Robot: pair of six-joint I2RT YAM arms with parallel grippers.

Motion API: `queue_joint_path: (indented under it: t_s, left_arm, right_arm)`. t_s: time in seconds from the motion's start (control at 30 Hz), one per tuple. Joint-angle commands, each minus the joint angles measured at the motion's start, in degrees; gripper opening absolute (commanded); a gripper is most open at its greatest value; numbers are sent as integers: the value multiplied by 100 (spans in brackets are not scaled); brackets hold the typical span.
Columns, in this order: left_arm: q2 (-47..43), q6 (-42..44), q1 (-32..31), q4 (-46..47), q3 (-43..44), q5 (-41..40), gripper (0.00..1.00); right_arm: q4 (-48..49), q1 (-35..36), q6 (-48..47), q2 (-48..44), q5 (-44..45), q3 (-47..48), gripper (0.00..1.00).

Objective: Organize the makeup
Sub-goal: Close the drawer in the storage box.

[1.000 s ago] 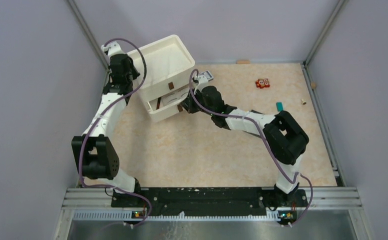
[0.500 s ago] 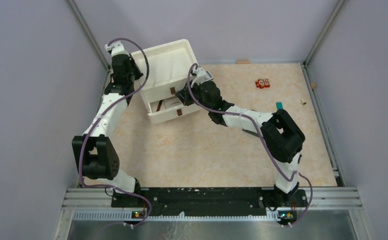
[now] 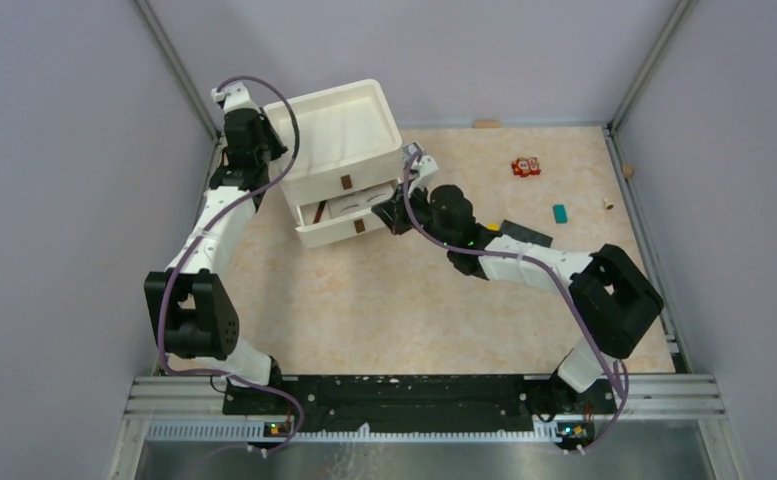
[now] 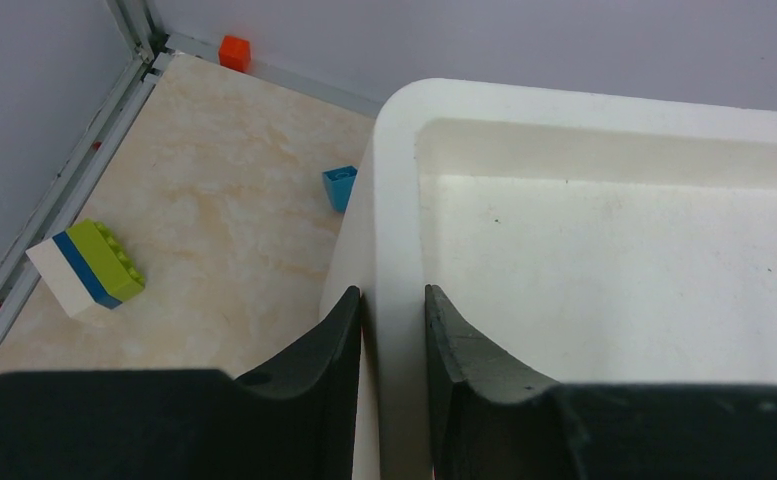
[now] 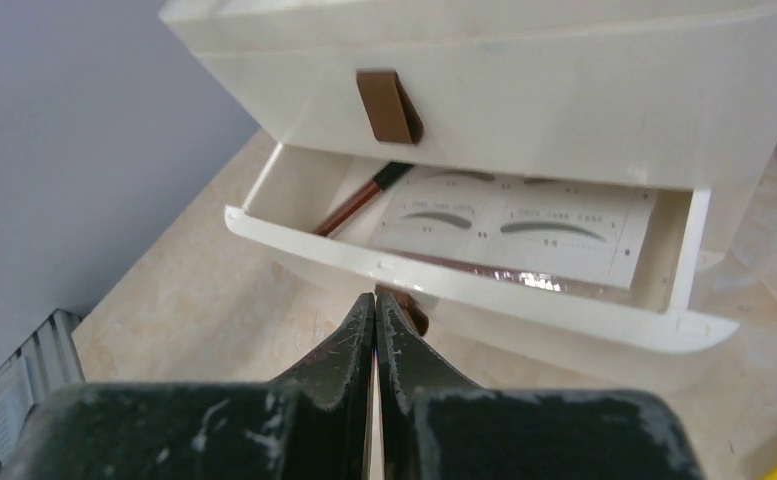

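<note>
The white eyebrow-stencil card [image 5: 519, 225] lies flat in the open lower drawer [image 5: 464, 290], a brown-handled brush [image 5: 359, 205] at its 9 o'clock. The white drawer unit [image 3: 339, 140] stands at the table's [image 3: 364, 300] 11 o'clock. The right gripper [image 5: 376, 298], jaws pressed together, points at the drawer front; the left gripper [image 4: 392, 300] pinches the unit's top-tray wall.

Left arm [image 3: 207, 228]: stretched forward along the left side, elbow folded near the base.
Left gripper [image 4: 392, 296]: fingers clamped on the drawer unit [image 4: 396, 180] wall, one outside, one inside.
Right arm [image 3: 524, 263]: reached forward and leftward, forearm held low.
Right gripper [image 5: 376, 298]: fingers closed, tips touching, nothing held.
</note>
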Motion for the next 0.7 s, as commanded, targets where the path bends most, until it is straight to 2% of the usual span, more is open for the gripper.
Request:
queue_joint_path:
  t_s: [0.0,0.07,0.17,0.43,0.67]
  left_arm:
    - [-127,-121,-145,-368,39,287,21]
    - [-112,-140,-145,-423,76,236,18]
    - [-88,-162,-145,-500,124,183,1]
    - [-96,-189,-145,-522,106,170,0]
    - [-106,-189,-152,-490,58,271,0]
  right_arm:
    - [295,145,55,150,118,-305,0]
    - [351,228,39,296,210,-264,0]
    - [354,365,-25,483,295,-127,0]
    - [264,447,6,948,1051,257,0]
    - [182,438,-91,1562,1161,1057,0]
